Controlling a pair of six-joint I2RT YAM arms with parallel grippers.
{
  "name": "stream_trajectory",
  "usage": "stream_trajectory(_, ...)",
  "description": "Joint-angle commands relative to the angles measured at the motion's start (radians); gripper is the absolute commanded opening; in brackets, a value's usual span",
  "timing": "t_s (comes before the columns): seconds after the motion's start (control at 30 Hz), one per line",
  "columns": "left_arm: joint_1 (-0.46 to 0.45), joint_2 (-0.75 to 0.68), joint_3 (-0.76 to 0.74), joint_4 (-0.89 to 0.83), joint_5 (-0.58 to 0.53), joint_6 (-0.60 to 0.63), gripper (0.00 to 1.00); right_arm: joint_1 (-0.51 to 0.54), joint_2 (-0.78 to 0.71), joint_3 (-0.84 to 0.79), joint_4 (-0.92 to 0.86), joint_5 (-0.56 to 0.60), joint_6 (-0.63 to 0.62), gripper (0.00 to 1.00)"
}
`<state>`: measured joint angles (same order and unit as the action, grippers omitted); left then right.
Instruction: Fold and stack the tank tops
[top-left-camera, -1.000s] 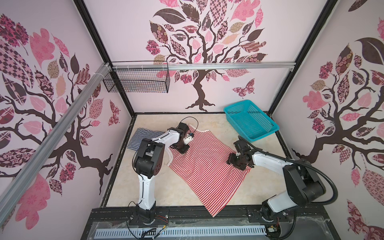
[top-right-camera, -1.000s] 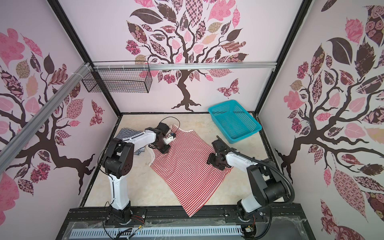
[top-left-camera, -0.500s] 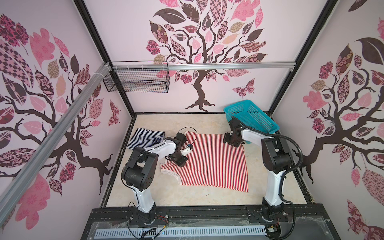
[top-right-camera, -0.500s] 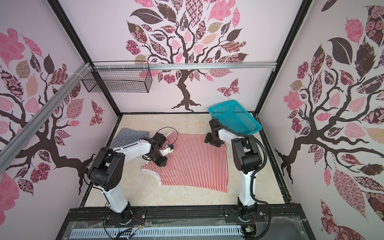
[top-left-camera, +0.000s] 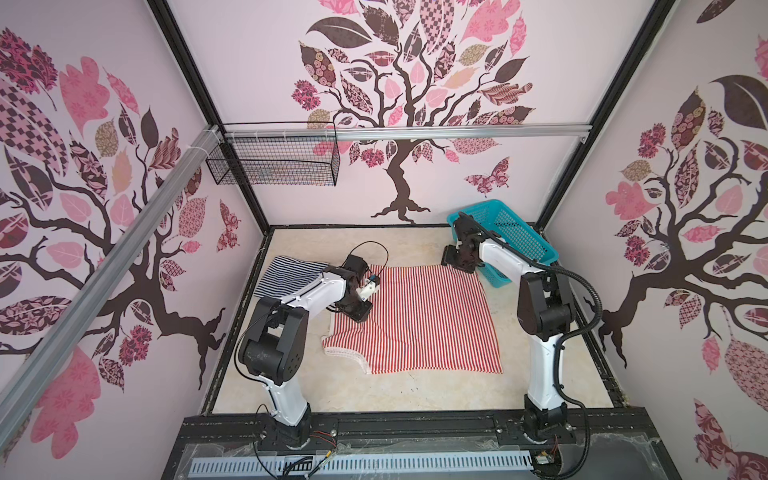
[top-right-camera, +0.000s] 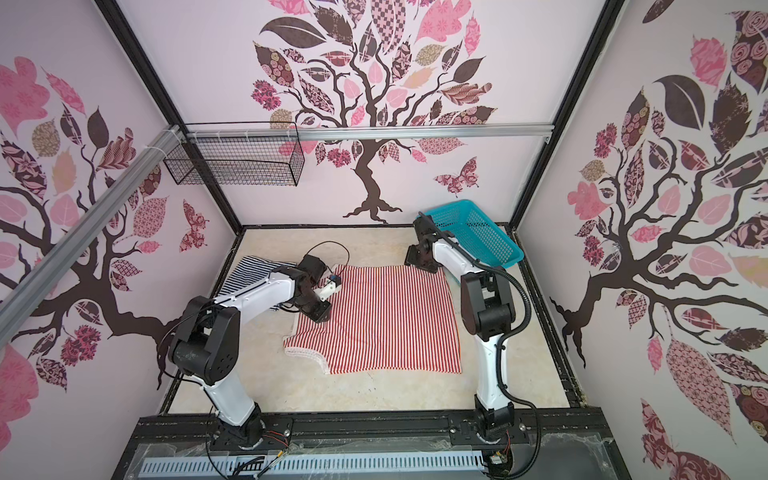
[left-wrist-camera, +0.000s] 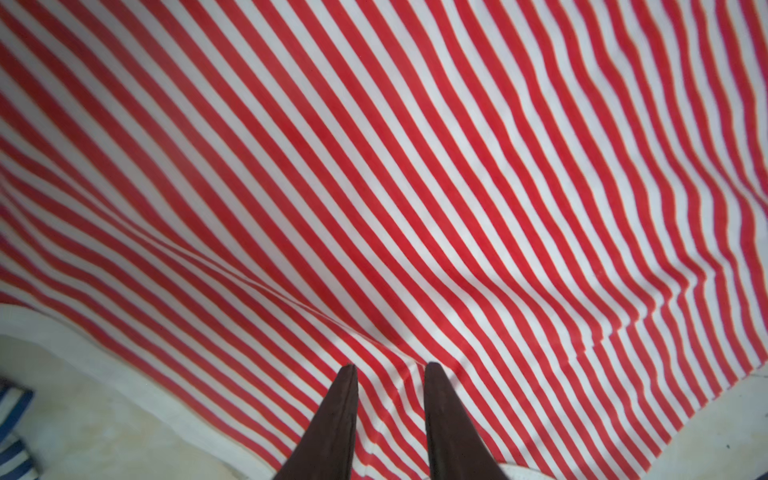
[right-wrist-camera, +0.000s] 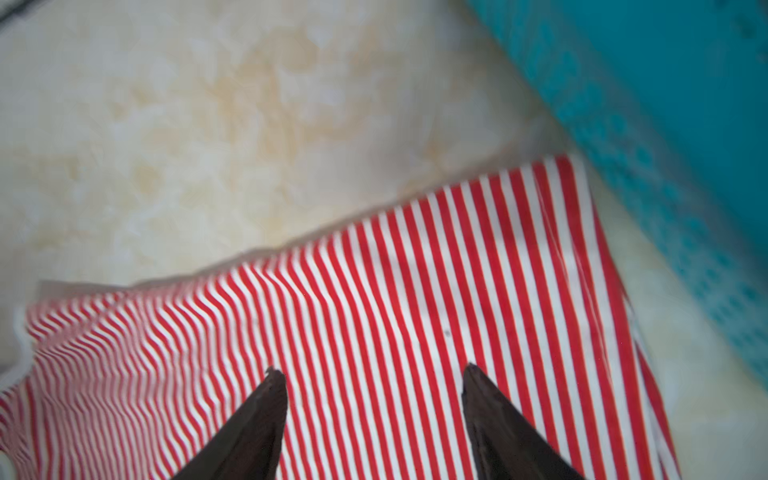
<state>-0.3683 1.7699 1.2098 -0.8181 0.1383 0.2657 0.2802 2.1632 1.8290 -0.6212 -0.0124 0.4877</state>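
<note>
The red-and-white tank top (top-left-camera: 428, 320) (top-right-camera: 390, 320) lies spread flat in the middle of the table, its pale-edged neck end toward the left. My left gripper (top-left-camera: 359, 309) (top-right-camera: 320, 311) (left-wrist-camera: 390, 365) rests on that end, its jaws narrowly parted with a ridge of the striped cloth (left-wrist-camera: 374, 166) pinched between them. At the top's far right corner by the basket, my right gripper (top-left-camera: 455, 259) (top-right-camera: 417, 259) (right-wrist-camera: 370, 370) stands wide open just above the cloth (right-wrist-camera: 415, 291). The navy-and-white tank top (top-left-camera: 286, 272) (top-right-camera: 253, 272) (left-wrist-camera: 12, 415) lies at the far left, partly behind my left arm.
A teal mesh basket (top-left-camera: 511, 232) (top-right-camera: 478, 232) (right-wrist-camera: 665, 104) sits tilted in the far right corner, right beside my right arm. A black wire basket (top-left-camera: 274, 160) hangs on the back wall. Bare tabletop (top-left-camera: 374, 395) lies in front of the red top.
The red top has swung from a diagonal lie to square and flat. My right gripper went from its right edge to the far right corner; my left gripper came slightly forward with the neck end.
</note>
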Motion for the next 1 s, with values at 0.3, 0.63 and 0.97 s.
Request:
stream_trajectory(0.3,0.003,-0.028,-0.026,0.025,-0.040,-0.014,0.31,-0.071,0.380,0.578,-0.256,0.157,-0.025,0.70)
stream_trajectory(0.63,0.005,-0.030,-0.055,0.051,-0.044,-0.016,0.31,-0.180,0.225,0.432,-0.208,0.104,-0.040,0.70)
stream_trajectory(0.97,0.005,-0.053,-0.084,0.059,-0.092,-0.006,0.31,0.011,-0.267,-0.233,0.050,-0.021,0.018,0.70)
